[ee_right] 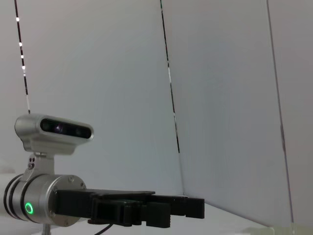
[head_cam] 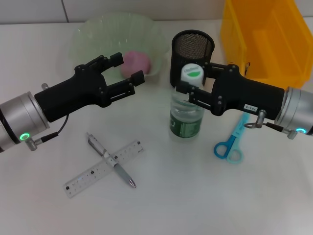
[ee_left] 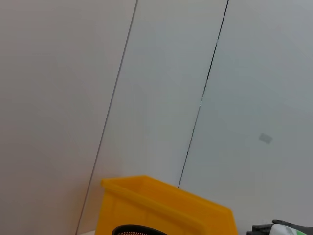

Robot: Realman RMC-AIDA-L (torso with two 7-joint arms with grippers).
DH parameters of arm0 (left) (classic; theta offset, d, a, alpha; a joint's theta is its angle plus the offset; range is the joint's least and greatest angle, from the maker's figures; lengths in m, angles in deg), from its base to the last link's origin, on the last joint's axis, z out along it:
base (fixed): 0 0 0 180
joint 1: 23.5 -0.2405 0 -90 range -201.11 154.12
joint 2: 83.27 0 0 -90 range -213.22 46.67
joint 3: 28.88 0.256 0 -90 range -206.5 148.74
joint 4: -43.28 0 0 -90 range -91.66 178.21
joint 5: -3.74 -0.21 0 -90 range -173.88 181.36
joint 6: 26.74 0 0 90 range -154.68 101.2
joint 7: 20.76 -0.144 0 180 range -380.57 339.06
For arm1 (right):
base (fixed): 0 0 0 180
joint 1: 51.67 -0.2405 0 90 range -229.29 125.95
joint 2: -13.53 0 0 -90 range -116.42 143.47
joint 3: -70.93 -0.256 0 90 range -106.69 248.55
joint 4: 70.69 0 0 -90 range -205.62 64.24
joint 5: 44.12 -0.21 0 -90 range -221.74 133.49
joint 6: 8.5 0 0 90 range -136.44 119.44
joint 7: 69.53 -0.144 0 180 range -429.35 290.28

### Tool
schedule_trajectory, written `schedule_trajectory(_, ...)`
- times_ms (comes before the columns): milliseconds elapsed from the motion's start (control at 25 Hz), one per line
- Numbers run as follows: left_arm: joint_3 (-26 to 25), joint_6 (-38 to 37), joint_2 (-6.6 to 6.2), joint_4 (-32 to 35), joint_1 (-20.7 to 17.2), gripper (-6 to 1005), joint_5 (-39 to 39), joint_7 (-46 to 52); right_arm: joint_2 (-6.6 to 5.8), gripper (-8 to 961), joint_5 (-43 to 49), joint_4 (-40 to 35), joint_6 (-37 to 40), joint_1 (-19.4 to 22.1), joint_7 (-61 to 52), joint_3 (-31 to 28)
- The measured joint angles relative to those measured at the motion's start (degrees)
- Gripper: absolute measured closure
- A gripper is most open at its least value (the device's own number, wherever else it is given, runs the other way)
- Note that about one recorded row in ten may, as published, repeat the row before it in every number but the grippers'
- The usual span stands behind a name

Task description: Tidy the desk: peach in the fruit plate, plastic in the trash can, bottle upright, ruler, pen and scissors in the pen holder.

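The right gripper [head_cam: 191, 84] is seen clamped on the neck of one upright bottle [head_cam: 186, 117], just below its white-and-green cap; the neck itself is hidden by the fingers. The left gripper [head_cam: 126, 68] is held spread apart, nothing between its fingers, in front of one pale green fruit plate [head_cam: 98, 27]. One pink peach [head_cam: 139, 61] lies in that plate just beyond the left fingertips, partly covered by them. One black mesh pen holder [head_cam: 193, 46] stands directly behind the bottle and right gripper, its lower part hidden. One yellow bin [head_cam: 264, 34] sits beyond the right arm, cut off at the frame edge. Below the left arm, one clear ruler [head_cam: 85, 177] and one pen [head_cam: 122, 174] are crossed, the pen on top. One pair of blue scissors [head_cam: 230, 144] lies under the right arm, blade tips hidden. In the left wrist view the bin, holder rim and bottle cap are caught; no plastic scrap can be made out.
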Motion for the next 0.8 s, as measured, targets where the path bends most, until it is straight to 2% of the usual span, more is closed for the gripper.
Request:
schedule_trajectory(80,0.00,-0.11,0.01,-0.04,0.00,228,0.00,0.00,-0.01,518,0.01,0.01,0.26,0.16,-0.20,0.00)
schedule_trajectory(280,0.00,-0.24,0.04,-0.07,-0.04,236,0.00,0.00,-0.15,440,0.04,-0.17,1.76,0.79,-0.43,-0.05)
schedule_trajectory(480,0.01,-0.66,0.05,-0.07,-0.03,245,0.00,0.03,-0.33,399,-0.33,-2.56,5.98,2.40,-1.73,-0.70)
schedule_trajectory(520,0.01,-0.79,0.05,-0.07,0.00,247,0.00,0.08,-0.34,391,-0.50,-3.53,7.31,2.96,-2.19,-0.80)
schedule_trajectory(600,0.01,-0.92,0.05,-0.07,0.09,251,0.00,0.16,-0.40,300,-2.69,-6.43,11.70,5.38,-3.37,-0.98)
schedule_trajectory(800,0.39,-1.31,0.15,-0.07,0.85,259,0.00,0.37,-0.53,300,-6.36,-11.44,18.66,9.36,-5.74,-1.01)
